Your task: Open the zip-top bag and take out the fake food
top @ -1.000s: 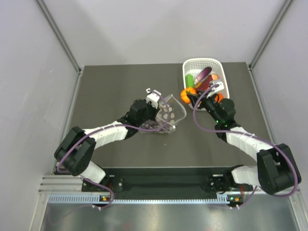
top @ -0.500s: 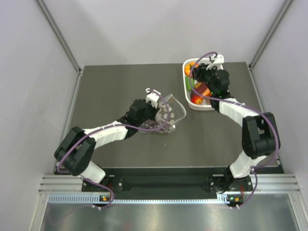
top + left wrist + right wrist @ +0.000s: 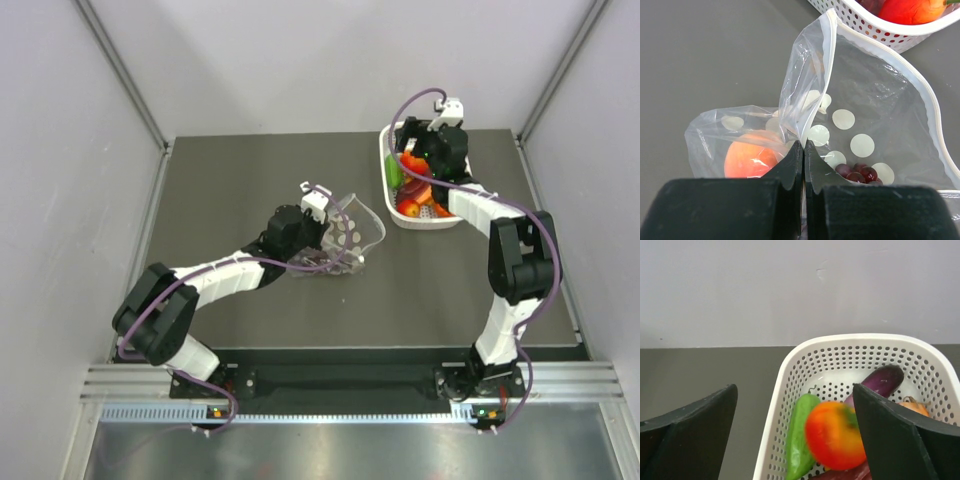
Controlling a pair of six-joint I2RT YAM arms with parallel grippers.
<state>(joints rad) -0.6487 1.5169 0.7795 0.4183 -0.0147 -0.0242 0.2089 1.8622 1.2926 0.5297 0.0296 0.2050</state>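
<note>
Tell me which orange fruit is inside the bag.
The pale peach, seen through the dotted bag the left pincer pinches; the redder orange fruit lies in the white basket.

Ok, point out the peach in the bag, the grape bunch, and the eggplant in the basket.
peach-orange fruit [image 3: 751, 158], left wrist view, on its rounded front.
grape bunch [image 3: 856, 174], left wrist view, on the middle grapes.
eggplant [image 3: 882, 380], right wrist view, on its glossy upper half.
</note>
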